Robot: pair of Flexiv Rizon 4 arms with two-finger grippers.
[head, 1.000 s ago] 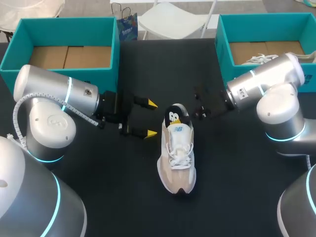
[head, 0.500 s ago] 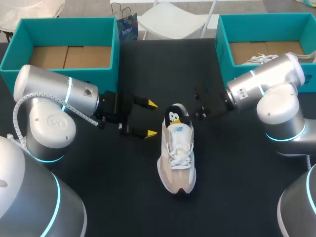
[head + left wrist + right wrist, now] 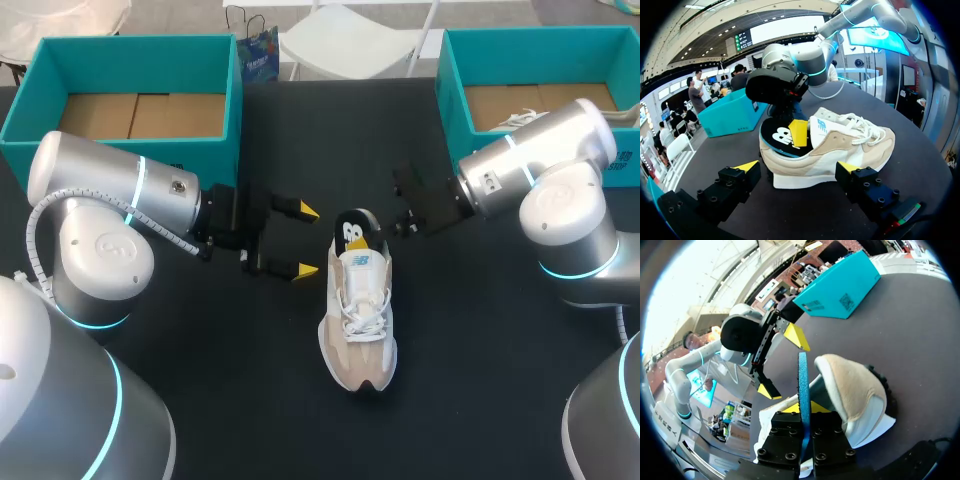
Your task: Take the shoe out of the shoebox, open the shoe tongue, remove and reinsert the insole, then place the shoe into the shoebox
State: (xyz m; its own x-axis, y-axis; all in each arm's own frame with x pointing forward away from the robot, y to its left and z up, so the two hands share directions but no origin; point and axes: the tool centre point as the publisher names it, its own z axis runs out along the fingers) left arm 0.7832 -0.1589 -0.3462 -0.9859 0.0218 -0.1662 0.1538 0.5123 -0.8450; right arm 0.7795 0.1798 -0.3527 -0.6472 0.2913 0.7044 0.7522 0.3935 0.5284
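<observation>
A beige and white shoe (image 3: 360, 315) lies on the black table, its heel toward the far side. Its black and blue insole (image 3: 357, 232) stands partly out of the heel opening. My right gripper (image 3: 400, 226) is shut on the insole's edge; in the right wrist view the insole (image 3: 802, 385) shows edge-on as a thin blue strip between the fingers (image 3: 790, 408), beside the shoe (image 3: 855, 390). My left gripper (image 3: 302, 240) is open, just left of the shoe's heel and apart from it. From the left wrist, the shoe (image 3: 845, 145) and insole (image 3: 780, 137) lie ahead of that open gripper (image 3: 797, 167).
A teal box (image 3: 40, 75) with a cardboard floor stands at the back left. A second teal box (image 3: 455, 100) at the back right holds another white shoe (image 3: 525, 118). Bare black table lies in front of the shoe.
My right wrist has shifted slightly, with the insole still in its grip. The left arm and the shoe have not moved.
</observation>
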